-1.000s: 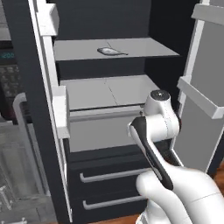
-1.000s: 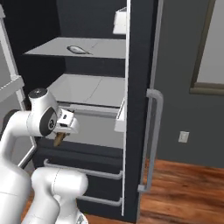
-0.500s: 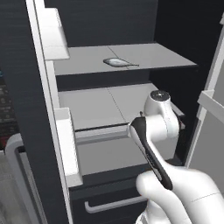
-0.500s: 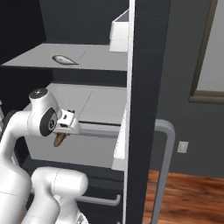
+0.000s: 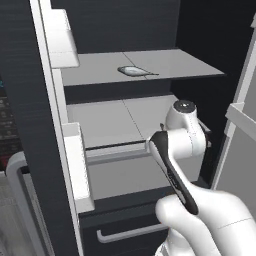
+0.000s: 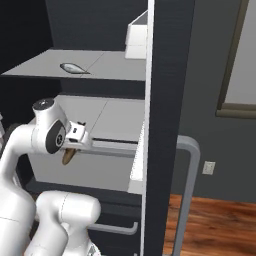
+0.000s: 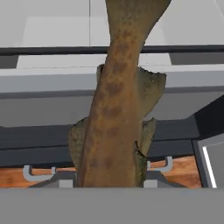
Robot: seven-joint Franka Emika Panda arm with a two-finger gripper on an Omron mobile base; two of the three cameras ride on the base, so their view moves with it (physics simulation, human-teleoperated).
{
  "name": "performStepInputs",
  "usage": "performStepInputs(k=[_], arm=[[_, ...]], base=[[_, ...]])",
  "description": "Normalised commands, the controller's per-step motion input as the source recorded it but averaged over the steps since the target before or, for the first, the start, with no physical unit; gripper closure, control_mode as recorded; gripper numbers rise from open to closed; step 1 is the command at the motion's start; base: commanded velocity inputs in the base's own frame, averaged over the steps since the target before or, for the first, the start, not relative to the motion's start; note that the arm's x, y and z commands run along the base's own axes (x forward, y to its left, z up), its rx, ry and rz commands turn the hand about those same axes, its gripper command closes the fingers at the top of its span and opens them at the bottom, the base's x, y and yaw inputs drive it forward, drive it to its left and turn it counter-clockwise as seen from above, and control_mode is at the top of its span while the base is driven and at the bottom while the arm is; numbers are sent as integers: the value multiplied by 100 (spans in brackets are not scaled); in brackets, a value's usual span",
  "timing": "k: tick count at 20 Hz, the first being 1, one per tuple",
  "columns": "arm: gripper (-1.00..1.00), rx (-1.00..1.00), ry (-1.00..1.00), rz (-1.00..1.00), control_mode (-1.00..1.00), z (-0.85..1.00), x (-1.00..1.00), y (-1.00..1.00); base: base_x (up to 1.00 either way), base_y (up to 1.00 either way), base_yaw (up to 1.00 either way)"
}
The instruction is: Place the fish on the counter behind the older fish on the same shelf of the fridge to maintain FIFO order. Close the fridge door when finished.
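- I am in the carrying step: my gripper [image 6: 70, 150] is clenched on the fish [image 7: 114, 109], which hangs between my jaws in front of the open fridge [image 5: 30, 125], low, at about the level of the lower grey shelf [image 5: 125, 117].
- On the left, the fridge's open door carries white bins [image 5: 75, 165]; I cannot see anything in them.
- Further in and higher, the shelf [image 5: 165, 65] holds the older fish [image 5: 131, 71], lying flat near its centre seam, with bare shelf behind it toward the far wall.
- The lower grey shelf appears bare, and below it I see the drawers [image 5: 125, 227] shut.
- To the right, the other door [image 6: 165, 100] stands open, with a white bin [image 6: 137, 35] high on its inner side.
- Next, I judge I must lift the fish well above the upper shelf's near edge, reach past the older fish without brushing it, and set mine down at the far side.
- The door closing is not yet due.
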Motion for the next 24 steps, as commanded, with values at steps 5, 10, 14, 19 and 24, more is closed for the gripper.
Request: performStepInputs(k=[5, 10, 14, 19, 24], arm=[[100, -10, -9, 9, -100, 100, 64, 0], [100, -21, -18, 15, -100, 99, 34, -3], [100, -29, -20, 23, -100, 83, 22, 0], [100, -26, -14, 31, -100, 51, 4, -12], [100, -22, -15, 34, -100, 55, 6, -12]], base=[[0, 0, 0], [0, 0, 0], [0, 0, 0], [0, 0, 0], [0, 0, 0]])
